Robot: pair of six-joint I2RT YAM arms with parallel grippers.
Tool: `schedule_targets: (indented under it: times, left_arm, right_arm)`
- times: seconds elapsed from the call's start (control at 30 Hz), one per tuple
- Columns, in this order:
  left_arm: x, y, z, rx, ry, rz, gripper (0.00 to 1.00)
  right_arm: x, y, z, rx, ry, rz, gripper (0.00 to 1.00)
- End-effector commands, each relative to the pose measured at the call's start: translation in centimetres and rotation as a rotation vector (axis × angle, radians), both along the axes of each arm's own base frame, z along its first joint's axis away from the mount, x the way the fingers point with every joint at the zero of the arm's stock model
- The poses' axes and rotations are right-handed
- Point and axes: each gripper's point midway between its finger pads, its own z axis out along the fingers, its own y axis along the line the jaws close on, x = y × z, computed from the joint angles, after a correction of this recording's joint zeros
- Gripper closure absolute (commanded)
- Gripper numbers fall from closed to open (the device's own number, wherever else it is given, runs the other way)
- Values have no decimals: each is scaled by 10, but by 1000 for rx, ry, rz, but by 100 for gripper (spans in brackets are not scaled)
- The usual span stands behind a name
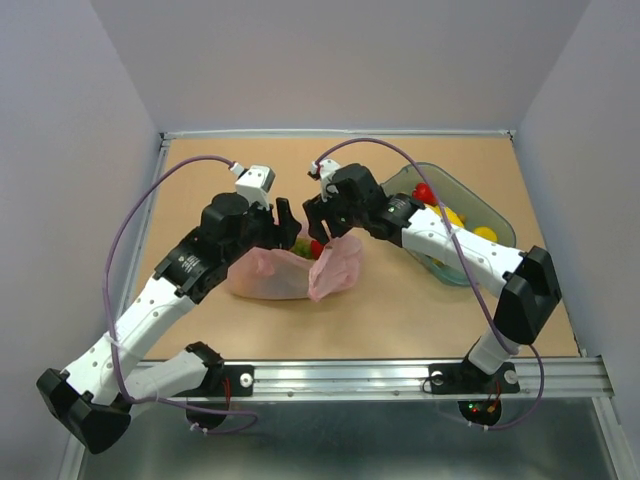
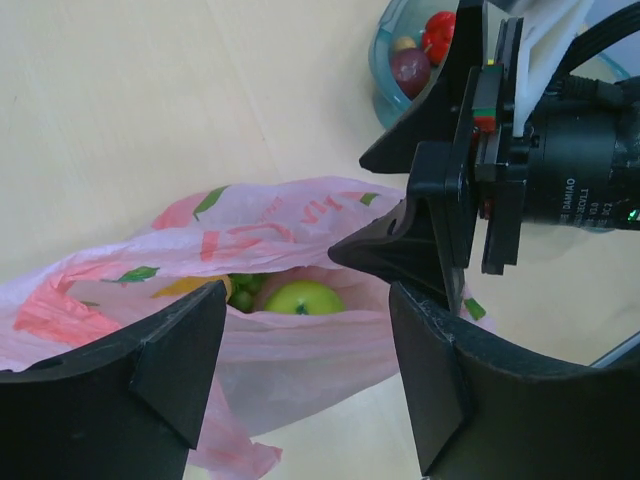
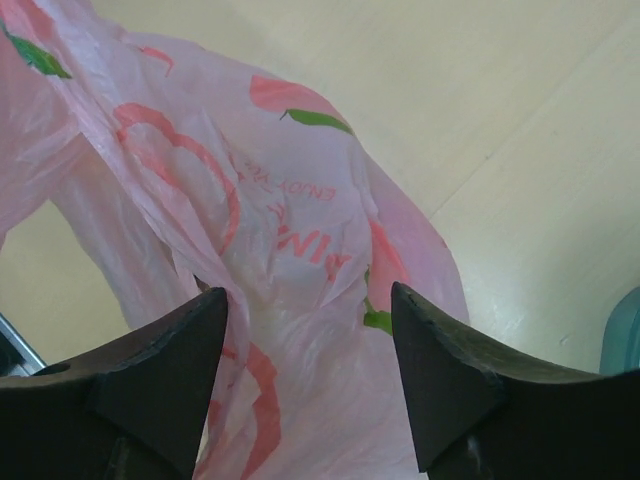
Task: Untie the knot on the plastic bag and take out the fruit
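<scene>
The pink plastic bag [image 1: 285, 272] lies crumpled mid-table with its mouth standing open. No knot shows in any view. In the left wrist view a green apple [image 2: 303, 297], green grapes [image 2: 245, 288] and an orange-yellow fruit [image 2: 188, 288] sit inside the bag [image 2: 250, 235]. My left gripper [image 2: 305, 350] hangs open just above the bag's near rim. My right gripper [image 1: 320, 215] is open too, close opposite the left gripper [image 1: 287, 222] over the mouth. In the right wrist view thin pink film [image 3: 300, 250] lies loose between the spread fingers of the right gripper [image 3: 310, 330].
A clear blue-green tub [image 1: 492, 215] stands at the right and holds a red fruit [image 1: 424, 192] and yellow fruit [image 1: 452, 215]. The left wrist view shows the tub's rim [image 2: 380, 60] and a dark purple fruit [image 2: 410, 66]. A metal rail [image 1: 400, 375] runs along the near edge.
</scene>
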Motion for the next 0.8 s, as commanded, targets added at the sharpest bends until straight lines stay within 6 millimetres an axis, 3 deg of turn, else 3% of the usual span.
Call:
schedule_targets:
  times: [0.0,0.07,0.1,0.2,0.4,0.47,0.7,0.77]
  left_arm:
    - [-1,-9,-10,-7,-10,-19,26]
    - [-4,-14,-19,-6,9,-35,27]
    - [-6,-15,-26,0,23,-39,27]
    - [-10,-17,-32,-5,32,-46,27]
    - [-9,-22,-45,-9,27,-67,27]
    - [-10,-34,-47,-23,36,-111,27]
    - [20,-37,-92,48,98,17,32]
    - [19,-38,-109,38,173,55,32]
  right_arm:
    - [5,-1,20,24,-47,9,45]
    - [6,-4,18,23,-43,0,62]
    - [6,-6,17,17,-45,-8,77]
    - [8,-13,15,7,-48,-28,99]
    - [12,-22,15,6,-51,-49,100]
    - [12,-21,17,11,-52,-46,100]
    - [9,-17,13,20,-30,-28,100]
    - [13,-19,13,16,-36,-43,100]
